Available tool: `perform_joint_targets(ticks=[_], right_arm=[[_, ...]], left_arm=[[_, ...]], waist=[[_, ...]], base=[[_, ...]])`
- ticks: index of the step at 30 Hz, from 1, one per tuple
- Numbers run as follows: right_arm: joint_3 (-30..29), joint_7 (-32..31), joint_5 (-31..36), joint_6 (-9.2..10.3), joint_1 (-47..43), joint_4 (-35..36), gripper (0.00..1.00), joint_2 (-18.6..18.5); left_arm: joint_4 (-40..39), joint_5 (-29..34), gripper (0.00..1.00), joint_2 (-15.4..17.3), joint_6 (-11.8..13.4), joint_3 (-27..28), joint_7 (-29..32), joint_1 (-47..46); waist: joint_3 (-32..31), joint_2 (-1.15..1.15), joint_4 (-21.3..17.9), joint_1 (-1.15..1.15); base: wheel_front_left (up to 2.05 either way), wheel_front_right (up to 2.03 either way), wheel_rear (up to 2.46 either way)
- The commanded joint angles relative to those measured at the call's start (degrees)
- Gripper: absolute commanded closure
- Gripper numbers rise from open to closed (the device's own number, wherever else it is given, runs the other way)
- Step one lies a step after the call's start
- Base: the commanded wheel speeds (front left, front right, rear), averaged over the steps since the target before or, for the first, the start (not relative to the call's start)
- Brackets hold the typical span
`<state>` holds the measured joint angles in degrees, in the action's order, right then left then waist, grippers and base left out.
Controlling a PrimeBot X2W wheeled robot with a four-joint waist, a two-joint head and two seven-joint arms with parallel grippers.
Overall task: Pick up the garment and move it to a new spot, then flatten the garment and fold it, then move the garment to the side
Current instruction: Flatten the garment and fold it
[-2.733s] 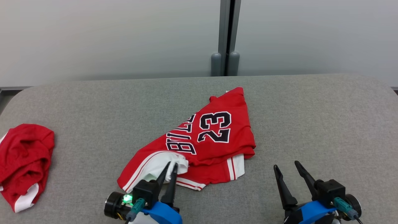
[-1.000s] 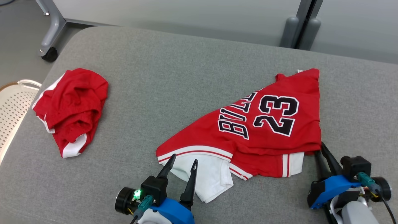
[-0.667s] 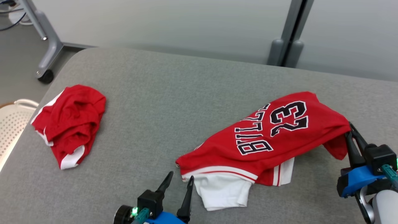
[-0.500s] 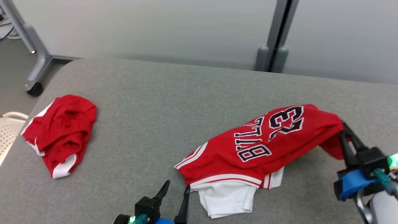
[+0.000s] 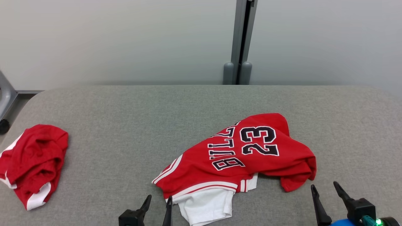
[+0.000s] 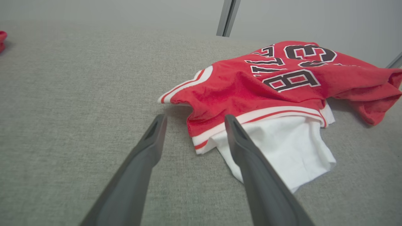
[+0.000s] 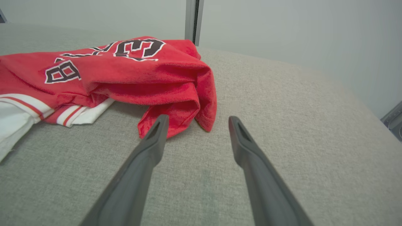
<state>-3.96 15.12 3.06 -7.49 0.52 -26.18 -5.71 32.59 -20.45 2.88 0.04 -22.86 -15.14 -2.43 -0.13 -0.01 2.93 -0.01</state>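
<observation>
**Jersey lying loose on the table between two open grippers**

At the far left of the grey padded table [image 5: 125, 119], a red bundle [image 5: 33, 163] of cloth with white trim is sitting crumpled, well apart from everything else (a grey metal frame [image 5: 4, 100] is showing just past the table corner above it).

Further right, the left gripper [image 5: 159, 197] is rising from the bottom edge of the head view. Its jaws are standing wide apart with nothing between them. In the left wrist view it is pointing at the near left corner of the jersey [image 5: 245, 153]. One of its fingers [image 6: 251, 163] is crossing in front of white cloth there, and whether it is touching cannot be told.

The jersey is lying on the table right of centre, rumpled and partly doubled over itself. Its red side is facing up, with a black-and-white "23" and lettering showing. It is running diagonally from near left to far right. A striped red-and-white hem is running along its near edge, and a white layer [image 5: 204, 208] is sticking out from under it toward the robot. Its right end is bunching into a thick fold [image 5: 298, 179]. Behind it, a grey post [image 5: 240, 40] is standing against the pale wall [image 5: 125, 40].

At the lower right, the right gripper [image 5: 323, 185] is pointing up the view with its jaws spread wide and empty. Its tips are sitting just beside the bunched fold, and bare table is showing between them in the right wrist view.
</observation>
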Motion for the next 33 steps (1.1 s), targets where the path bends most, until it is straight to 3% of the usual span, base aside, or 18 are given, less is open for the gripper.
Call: perform_joint_targets(ticks=[1, 11, 22, 33], right_arm=[[-0.23, 0.04, -0.72, -0.01, -0.23, 1.10, 0.00, 0.37], [-0.16, 0.03, -3.44, -0.01, 1.79, 4.62, 0.00, 2.44], [2.47, 0.04, -5.02, -0.01, 3.03, -4.44, 0.00, 2.73], [-0.98, 0.03, -9.49, -0.01, 8.78, -15.50, 0.00, 2.73]], left_arm=[[-0.15, 0.29, 0.00, 0.00, 0.39, 0.60, -0.01, 0.35], [-0.11, 0.72, 0.00, -0.01, 0.21, 2.35, -0.01, 1.39], [0.07, 0.01, 0.00, 0.00, -0.07, -0.31, -0.01, -0.12], [0.61, 1.63, 0.00, 0.00, -0.44, -1.69, -0.01, -2.59]], waist=[[-0.69, 0.01, -0.96, 0.01], [-0.70, 0.01, -2.31, 0.01], [0.87, 0.01, -0.25, 0.01], [4.56, 0.01, 4.46, 0.01]], base=[[0.00, 0.00, 0.00], [0.00, 0.00, 0.00], [0.00, 0.00, 0.00], [0.00, 0.00, 0.00]])
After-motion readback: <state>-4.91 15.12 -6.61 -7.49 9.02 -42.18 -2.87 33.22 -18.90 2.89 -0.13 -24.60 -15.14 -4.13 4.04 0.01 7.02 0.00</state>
